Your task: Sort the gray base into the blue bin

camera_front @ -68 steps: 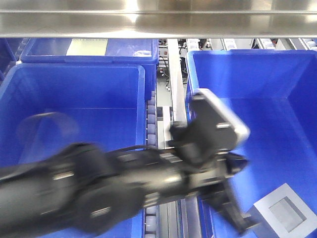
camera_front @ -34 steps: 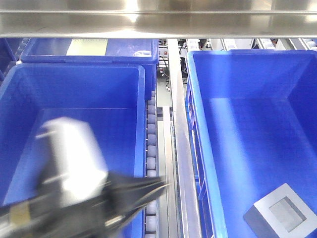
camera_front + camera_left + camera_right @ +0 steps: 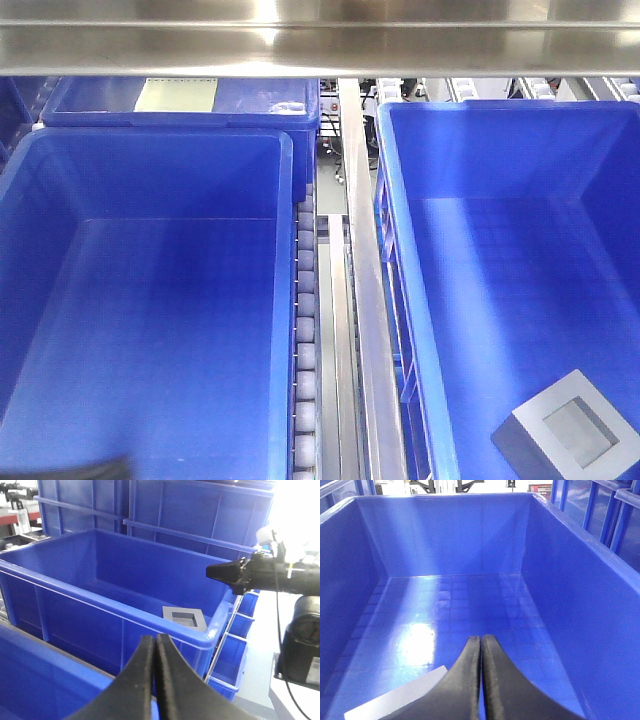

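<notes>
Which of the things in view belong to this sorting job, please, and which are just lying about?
Belong to the job:
- gray base, lying in the right bin
- blue bin, on the right
- left gripper, shut
- right gripper, shut

Just lying about:
- left crate
- rear crate with pale sheet
- roller track

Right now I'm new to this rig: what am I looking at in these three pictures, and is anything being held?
This is a two-armed robot, filmed by three cameras. The front view looks down on two big blue crates beside a metal roller rail. The gray base sits on the floor of the blue bin on the right; the left crate looks empty. The other two cameras ride on the wrists. The left gripper is shut on nothing, looking across at the block in its bin. The right gripper is also shut and empty, well above that bin's floor. Nothing is held.
</notes>
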You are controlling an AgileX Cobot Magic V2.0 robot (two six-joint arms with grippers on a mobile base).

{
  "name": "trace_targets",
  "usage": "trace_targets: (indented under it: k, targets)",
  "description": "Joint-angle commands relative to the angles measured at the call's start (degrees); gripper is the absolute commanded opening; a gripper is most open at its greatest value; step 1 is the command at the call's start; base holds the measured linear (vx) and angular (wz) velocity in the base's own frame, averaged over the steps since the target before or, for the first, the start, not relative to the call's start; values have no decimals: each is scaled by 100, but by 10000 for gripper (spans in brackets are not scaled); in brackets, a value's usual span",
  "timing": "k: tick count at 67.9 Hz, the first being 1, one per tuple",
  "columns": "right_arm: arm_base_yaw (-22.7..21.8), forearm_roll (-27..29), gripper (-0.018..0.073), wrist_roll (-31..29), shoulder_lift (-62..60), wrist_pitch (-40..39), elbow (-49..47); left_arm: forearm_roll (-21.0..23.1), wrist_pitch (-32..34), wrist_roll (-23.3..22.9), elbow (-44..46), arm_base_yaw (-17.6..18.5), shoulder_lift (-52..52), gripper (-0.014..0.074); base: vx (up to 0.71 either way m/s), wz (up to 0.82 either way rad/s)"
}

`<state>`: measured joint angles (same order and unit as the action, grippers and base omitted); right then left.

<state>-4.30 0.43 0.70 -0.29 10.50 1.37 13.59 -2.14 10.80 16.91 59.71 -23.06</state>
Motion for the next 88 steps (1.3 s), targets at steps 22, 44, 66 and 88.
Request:
trace_targets:
  k: [22, 44, 66, 88]
  targets:
    - [-27, -43, -5, -70, 104, -206, 34, 44, 254, -61, -30, -12, 628, -8, 0, 0]
    - [-27, -43, -5, -70, 104, -206, 34, 44, 260, -61, -30, -12, 629, -8, 0, 0]
    - [-27, -43, -5, -70, 104, -206, 34, -924, 305, -780, -36, -12, 629, -8, 0, 0]
    - [-27, -43, -5, -70, 104, -206, 34, -1359, 438, -1039, -36, -12, 629, -8, 0, 0]
